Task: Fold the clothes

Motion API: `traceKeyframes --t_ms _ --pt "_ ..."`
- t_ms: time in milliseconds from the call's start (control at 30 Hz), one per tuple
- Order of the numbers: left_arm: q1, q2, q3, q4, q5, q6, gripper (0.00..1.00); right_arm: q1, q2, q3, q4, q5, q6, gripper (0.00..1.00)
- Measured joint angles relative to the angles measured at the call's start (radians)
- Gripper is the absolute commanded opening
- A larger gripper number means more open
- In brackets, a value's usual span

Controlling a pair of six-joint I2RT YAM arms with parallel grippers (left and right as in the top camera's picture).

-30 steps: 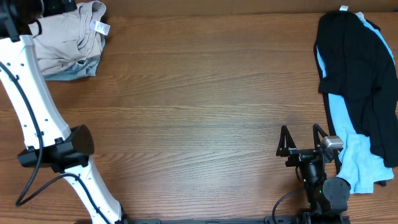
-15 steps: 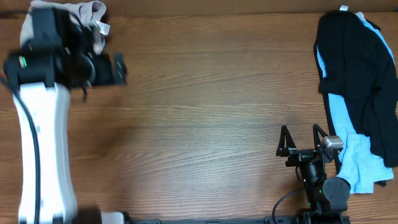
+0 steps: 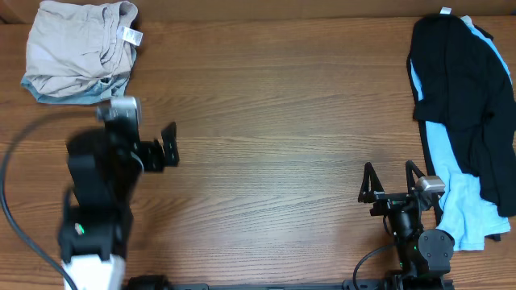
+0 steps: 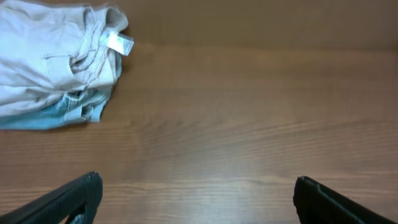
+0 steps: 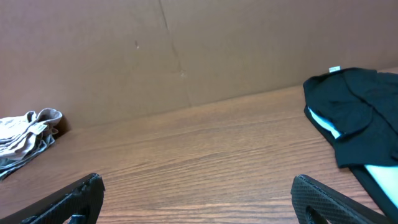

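Observation:
The beige khaki shorts (image 3: 76, 48) lie folded at the table's far left corner, white label (image 3: 129, 35) showing, on top of faded denim shorts (image 3: 76, 95). They also show in the left wrist view (image 4: 50, 56) with the denim (image 4: 56, 113) beneath. My left gripper (image 3: 165, 147) is open and empty, above bare table in front of the pile, apart from it (image 4: 196, 199). My right gripper (image 3: 391, 179) is open and empty near the front right (image 5: 196, 199). A black garment (image 3: 459, 80) lies over a sky-blue one (image 3: 463, 205) at the right edge.
The wooden table (image 3: 282, 121) stretches between the two piles. A brown wall (image 5: 186, 50) backs the table's far edge. The black garment (image 5: 354, 112) lies just right of my right gripper. The beige pile shows far left in the right wrist view (image 5: 25, 140).
My left arm has swung from the far left corner over the beige shorts back toward the front. Its gripper is now off the pile. The right arm has not moved.

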Motion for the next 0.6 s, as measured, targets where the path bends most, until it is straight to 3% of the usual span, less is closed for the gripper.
traceKeyframes --t_ms 133,267,600 --pt "0.000 -0.201 -0.265 0.214 0.000 -0.021 1.00 0.000 0.000 0.000 0.000 0.000 0.000 1.00" --pt "0.000 -0.378 -0.457 0.334 -0.002 -0.030 1.00 0.000 0.000 0.000 -0.001 0.000 0.000 1.00" --pt "0.000 -0.734 -0.742 0.388 -0.053 -0.076 1.00 0.000 0.000 0.000 0.000 0.000 0.000 1.00"
